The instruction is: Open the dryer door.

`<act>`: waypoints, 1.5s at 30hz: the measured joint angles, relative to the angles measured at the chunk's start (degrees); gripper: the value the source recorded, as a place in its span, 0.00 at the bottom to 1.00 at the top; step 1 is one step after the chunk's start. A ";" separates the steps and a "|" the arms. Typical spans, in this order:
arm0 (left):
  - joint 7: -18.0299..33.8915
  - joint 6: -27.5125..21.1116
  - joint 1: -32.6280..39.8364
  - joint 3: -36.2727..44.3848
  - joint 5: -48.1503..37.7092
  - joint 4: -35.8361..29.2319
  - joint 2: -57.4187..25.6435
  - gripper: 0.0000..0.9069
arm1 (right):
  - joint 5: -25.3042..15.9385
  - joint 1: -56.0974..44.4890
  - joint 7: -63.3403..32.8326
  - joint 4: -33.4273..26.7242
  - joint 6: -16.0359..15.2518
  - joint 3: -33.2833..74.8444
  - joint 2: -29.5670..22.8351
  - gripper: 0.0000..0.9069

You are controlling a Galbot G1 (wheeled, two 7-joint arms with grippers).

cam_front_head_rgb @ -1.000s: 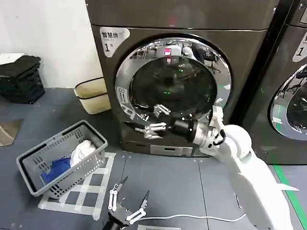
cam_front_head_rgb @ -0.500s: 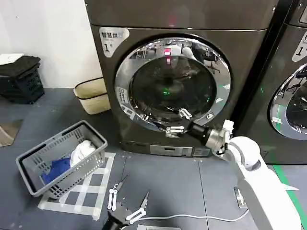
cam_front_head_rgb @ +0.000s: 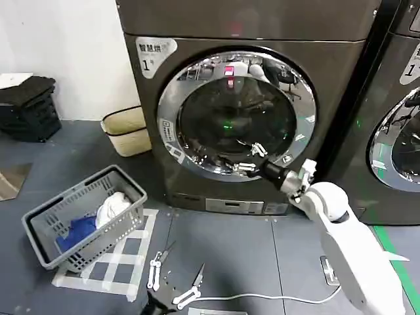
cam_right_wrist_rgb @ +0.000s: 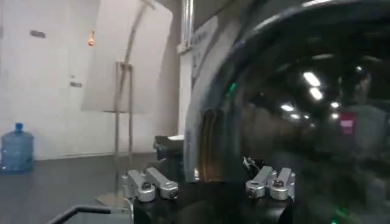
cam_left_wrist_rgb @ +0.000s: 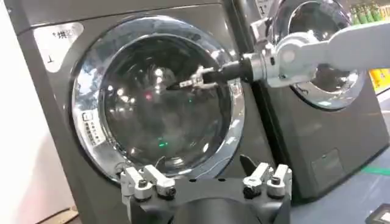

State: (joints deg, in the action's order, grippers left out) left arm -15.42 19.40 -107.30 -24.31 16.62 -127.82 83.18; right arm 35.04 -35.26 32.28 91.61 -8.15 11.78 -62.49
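- while the right gripper (cam_front_head_rgb: pixel 246 158) was lower half a second ago, at the bottom edge of the chrome rim, it has now risen and pushed inward, so its tips lie against the lower right part of the dark glass of the dryer door (cam_front_head_rgb: pixel 197 85).
- a second ago that gripper was further left and lower on the dryer door, with the elbow bent more sharply.
- the dryer door looks the same as before, shut flat on the front of its dark-grey machine (cam_front_head_rgb: pixel 147 118).
- right arm: it reaches up and left from the white elbow toward the dryer door, wrist nearly in line with the forearm.
- its jaws are spread wide open, holding nothing.
- left gripper (cam_front_head_rgb: pixel 174 282) hangs low over the floor in front of the dryer door, jaws spread open, beside the grey basket (cam_front_head_rgb: pixel 46 230).
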 joint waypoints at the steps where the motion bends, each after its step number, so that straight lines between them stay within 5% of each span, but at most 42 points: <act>1: -0.03 -0.01 0.00 0.00 0.00 0.00 0.01 1.00 | -0.03 0.59 -0.26 -0.44 0.15 -0.56 -0.23 1.00; 45: -0.45 0.09 -0.34 -0.30 0.08 -0.29 0.65 1.00 | -2.81 13.28 -4.87 -15.26 1.20 -12.04 -11.48 1.00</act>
State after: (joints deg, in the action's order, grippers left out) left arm -15.87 19.49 -107.64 -24.61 16.70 -128.11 83.83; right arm 32.23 -21.98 27.41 76.35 -6.95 -0.26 -73.97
